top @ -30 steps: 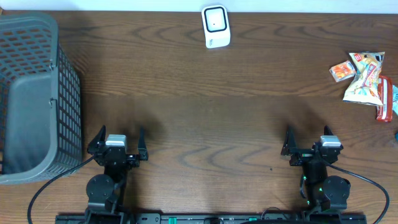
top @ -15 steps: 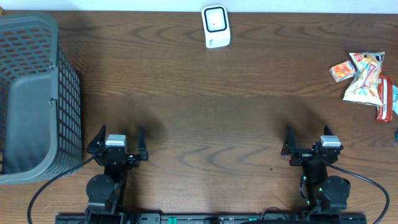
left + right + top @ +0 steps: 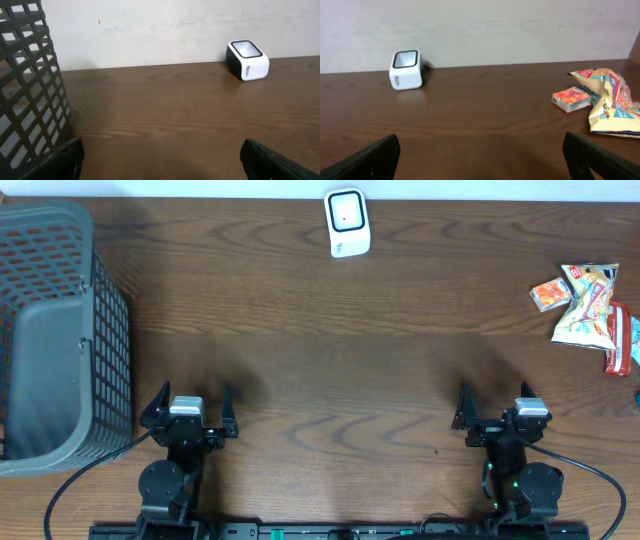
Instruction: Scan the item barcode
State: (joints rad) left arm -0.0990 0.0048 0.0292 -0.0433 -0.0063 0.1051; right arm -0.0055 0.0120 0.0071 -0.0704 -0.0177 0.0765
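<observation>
Seen from overhead, a grey basket (image 3: 50, 330) stands at the left edge of the table (image 3: 330, 360). Beside it, near the front, the left claw (image 3: 193, 402) is spread wide with nothing in it. A white scanner (image 3: 347, 223) rests at the middle of the far edge. The right claw (image 3: 508, 412) is likewise wide open and empty. The snack packets (image 3: 585, 305) to be scanned lie heaped at the far right, well apart from both claws. The left wrist camera catches basket mesh and scanner but no packets. The right wrist camera catches scanner and packets but no basket. Only the overhead view shows the red wrapper (image 3: 620, 340) at the heap's right edge. Nothing has moved since the earlier frames.
</observation>
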